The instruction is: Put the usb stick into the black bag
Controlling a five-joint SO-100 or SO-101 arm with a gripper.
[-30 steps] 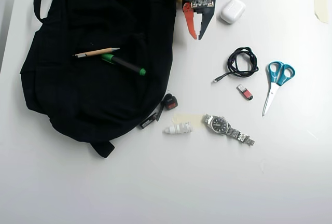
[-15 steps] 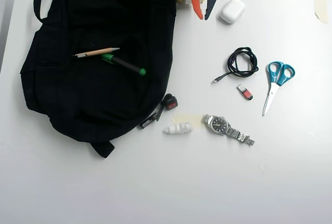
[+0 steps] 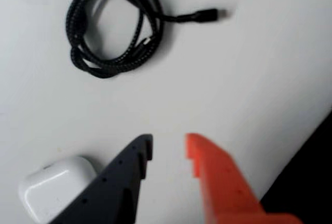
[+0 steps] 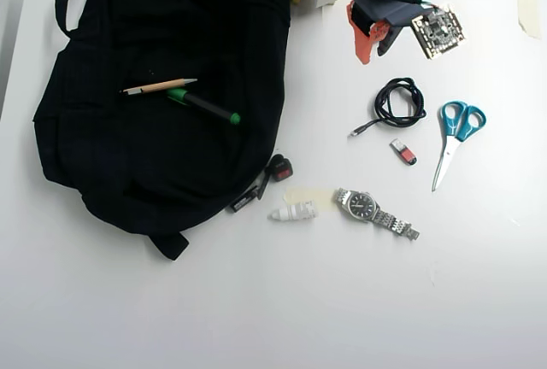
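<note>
Jaws of the arm, one orange and one dark grey, stand a little apart with only bare white worktop between them; they hold nothing. No writing or brand can be read on anything; the watch face is too small to tell.

Seen from overhead, the jaws hang near the top of the worktop, and the tiny red usb stick with a dark end lies well below them, flat on the worktop. A coiled black braided cable lies between the jaws and the usb stick. Blue-handled scissors lie just right of the stick, and a silver metal wristwatch lies below it.

In the wrist view a small white rounded case sits just beside the dark jaw.

The large floppy black fabric bag fills the left side, well apart from the stick, with a wooden pencil and a green-tipped black pen resting on it.
</note>
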